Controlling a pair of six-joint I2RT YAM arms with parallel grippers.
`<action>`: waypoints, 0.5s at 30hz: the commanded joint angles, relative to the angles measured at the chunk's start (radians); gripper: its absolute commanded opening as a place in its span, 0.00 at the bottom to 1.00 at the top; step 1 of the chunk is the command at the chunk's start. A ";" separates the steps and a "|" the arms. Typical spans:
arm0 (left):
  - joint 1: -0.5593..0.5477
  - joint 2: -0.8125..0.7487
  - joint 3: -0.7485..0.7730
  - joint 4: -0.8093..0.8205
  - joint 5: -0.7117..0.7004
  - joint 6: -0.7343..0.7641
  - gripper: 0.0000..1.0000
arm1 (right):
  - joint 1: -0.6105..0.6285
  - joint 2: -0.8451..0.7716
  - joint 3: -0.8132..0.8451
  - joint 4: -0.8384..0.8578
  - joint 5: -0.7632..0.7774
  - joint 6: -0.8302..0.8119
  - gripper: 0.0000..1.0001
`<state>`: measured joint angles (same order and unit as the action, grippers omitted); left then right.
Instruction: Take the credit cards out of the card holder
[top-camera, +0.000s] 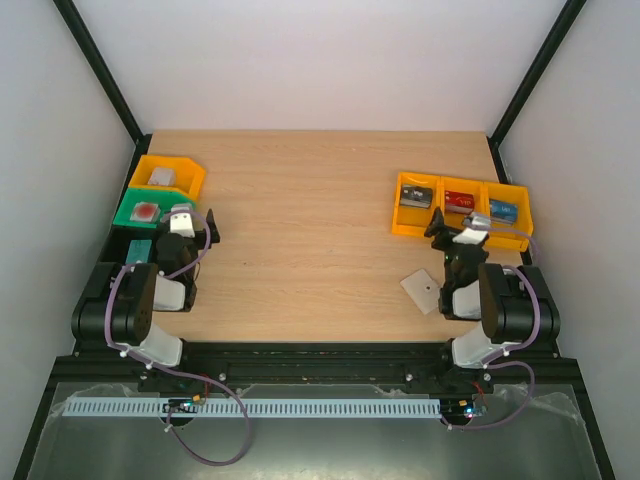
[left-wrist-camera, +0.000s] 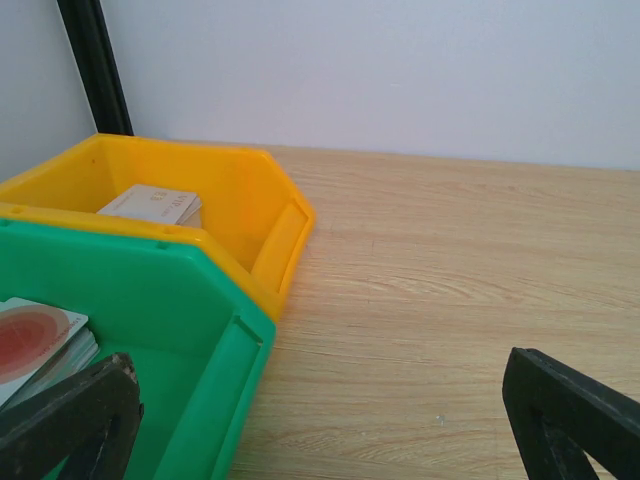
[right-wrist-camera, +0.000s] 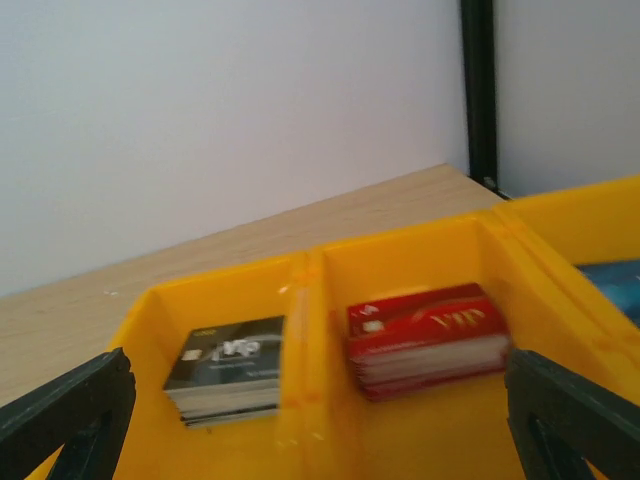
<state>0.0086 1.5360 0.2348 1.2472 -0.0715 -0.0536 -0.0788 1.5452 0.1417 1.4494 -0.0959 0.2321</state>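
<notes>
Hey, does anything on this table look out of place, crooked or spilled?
Only the card holder: it lies alone on the table, at the near right, skewed to the edges, while the card stacks sit tidily in the yellow bins. Nothing looks spilled or damaged.

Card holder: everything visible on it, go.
The card holder shows only from the top: small, flat, pale beige-grey, apparently folded shut, one dark dot near its middle. It lies skewed on the table beside the right arm, nearer than the yellow bins. Nothing grips it; nothing pokes out.
</notes>
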 joint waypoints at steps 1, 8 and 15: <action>-0.006 0.001 0.016 0.019 -0.005 0.001 0.99 | 0.060 -0.014 0.075 -0.154 0.094 -0.077 0.99; -0.006 0.001 0.017 0.020 -0.006 0.002 1.00 | 0.060 -0.012 0.073 -0.153 0.094 -0.078 0.99; -0.006 0.002 0.017 0.018 -0.006 0.003 1.00 | 0.059 -0.021 0.093 -0.177 0.088 -0.079 0.99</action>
<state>0.0067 1.5360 0.2352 1.2469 -0.0719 -0.0532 -0.0200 1.5448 0.2115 1.3048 -0.0223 0.1684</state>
